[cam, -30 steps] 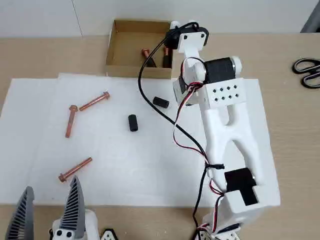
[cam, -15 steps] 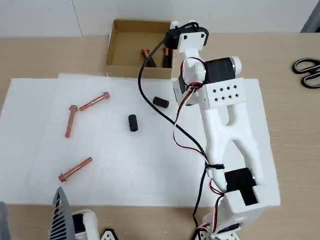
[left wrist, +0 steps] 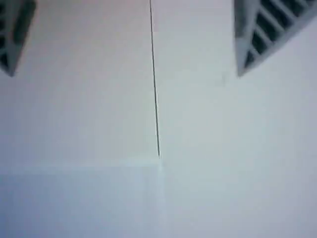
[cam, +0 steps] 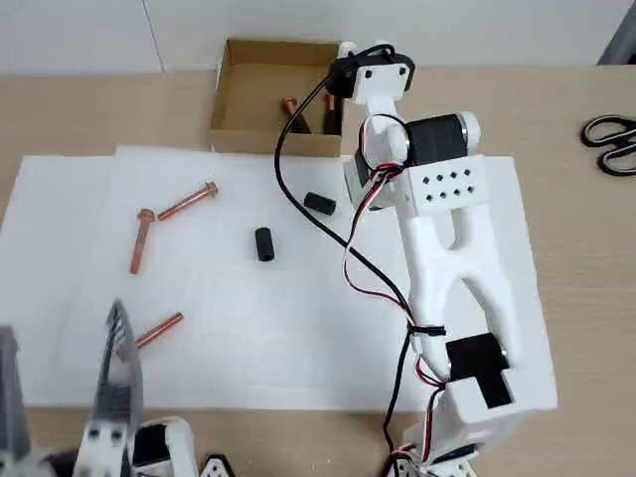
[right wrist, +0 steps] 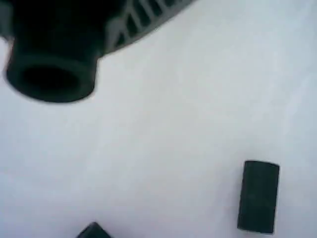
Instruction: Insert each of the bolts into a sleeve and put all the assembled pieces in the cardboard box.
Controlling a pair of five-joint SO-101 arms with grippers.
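Three copper bolts lie on the white foam sheet: one, a second, and a third nearest the front. My left gripper stands open at the front left, and one finger covers that third bolt's head. Its fingertips hang over bare foam. My right gripper is shut on a black sleeve, which is hidden under the arm. Two loose sleeves lie nearby. The cardboard box holds bolts in sleeves.
Scissors lie on the wooden table at the far right. The right arm's white body and its black cable stretch across the right half of the foam. A seam runs between the foam sheets.
My left gripper has opened wider and moved forward over the foam, up to the nearest bolt. The right arm has stayed almost still with its sleeve.
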